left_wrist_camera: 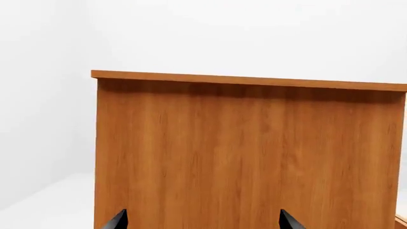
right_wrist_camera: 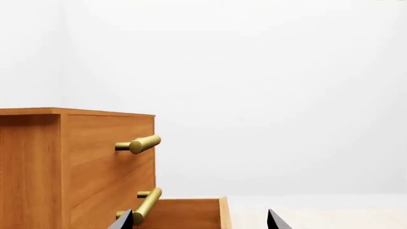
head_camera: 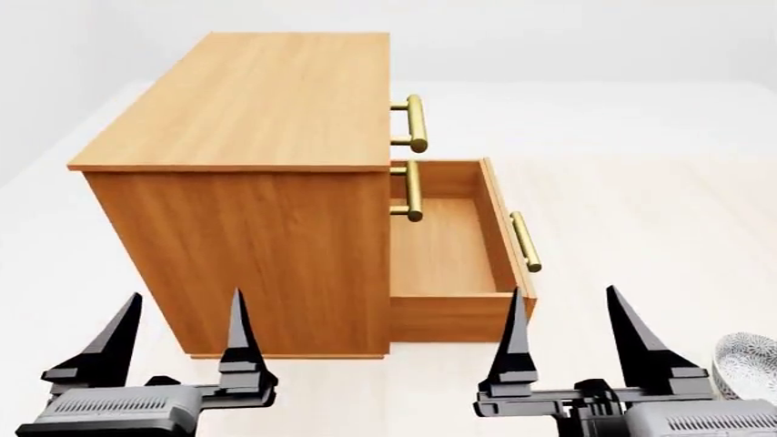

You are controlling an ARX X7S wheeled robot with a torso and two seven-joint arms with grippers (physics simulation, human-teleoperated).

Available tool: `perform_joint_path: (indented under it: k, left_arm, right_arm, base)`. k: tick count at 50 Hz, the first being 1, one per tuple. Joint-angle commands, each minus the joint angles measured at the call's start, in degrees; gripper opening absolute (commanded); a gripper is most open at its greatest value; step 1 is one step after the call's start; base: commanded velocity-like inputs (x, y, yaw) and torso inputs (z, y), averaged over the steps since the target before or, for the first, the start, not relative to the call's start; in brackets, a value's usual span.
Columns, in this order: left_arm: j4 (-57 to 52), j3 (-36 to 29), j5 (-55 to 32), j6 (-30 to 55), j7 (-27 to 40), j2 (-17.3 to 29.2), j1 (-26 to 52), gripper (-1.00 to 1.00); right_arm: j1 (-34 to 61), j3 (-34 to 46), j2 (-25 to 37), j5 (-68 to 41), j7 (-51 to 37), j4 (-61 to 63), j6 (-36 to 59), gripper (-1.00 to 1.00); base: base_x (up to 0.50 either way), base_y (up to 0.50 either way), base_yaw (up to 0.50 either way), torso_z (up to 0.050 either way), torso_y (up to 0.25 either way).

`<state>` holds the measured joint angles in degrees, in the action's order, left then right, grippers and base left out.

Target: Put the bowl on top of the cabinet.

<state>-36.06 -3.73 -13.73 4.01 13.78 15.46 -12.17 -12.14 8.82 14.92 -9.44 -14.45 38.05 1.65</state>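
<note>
The orange-brown cabinet (head_camera: pixel 243 209) stands on the floor ahead, its flat top (head_camera: pixel 261 96) bare and its lowest drawer (head_camera: pixel 443 255) pulled out and holding nothing. The patterned bowl (head_camera: pixel 749 364) shows only partly at the head view's lower right edge, on the floor beside my right gripper (head_camera: pixel 570 337). That gripper is open and holds nothing. My left gripper (head_camera: pixel 182 337) is open too, facing the cabinet's side panel (left_wrist_camera: pixel 248 157). In the right wrist view I see the cabinet's front corner (right_wrist_camera: pixel 76 157) and the open drawer (right_wrist_camera: pixel 184 214).
Brass bar handles (head_camera: pixel 417 123) stick out from the cabinet front, one (head_camera: pixel 526 241) on the open drawer. Pale floor (head_camera: pixel 643 209) stretches to the right of the cabinet, with white walls behind.
</note>
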Motion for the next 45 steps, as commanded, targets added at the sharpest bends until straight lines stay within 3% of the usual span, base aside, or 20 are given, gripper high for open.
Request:
perform_joint_path:
  k: [1, 26, 45]
  left_arm:
    - [-0.6, 0.2, -0.4, -0.3, 0.6, 0.6, -0.3, 1.0]
    - [-1.7, -0.2, -0.4, -1.0, 1.5, 1.4, -1.0, 1.0]
    - [-3.2, 0.4, -1.6, -0.6, 2.2, 2.2, -1.3, 1.0]
  right_arm:
    - [0.3, 0.1, 0.5, 0.3, -0.8, 0.8, 1.7, 1.0]
    - [6.3, -11.0, 6.6, -5.7, -6.4, 8.9, 23.8, 1.0]
    - [23.5, -22.3, 10.4, -19.4, -11.5, 9.7, 51.7, 1.0]
  base:
    - [0.0, 0.0, 0.0, 0.0, 0.0]
    - [0.0, 0.0, 0.0, 0.0, 0.0]
    - [0.0, 0.0, 0.0, 0.0, 0.0]
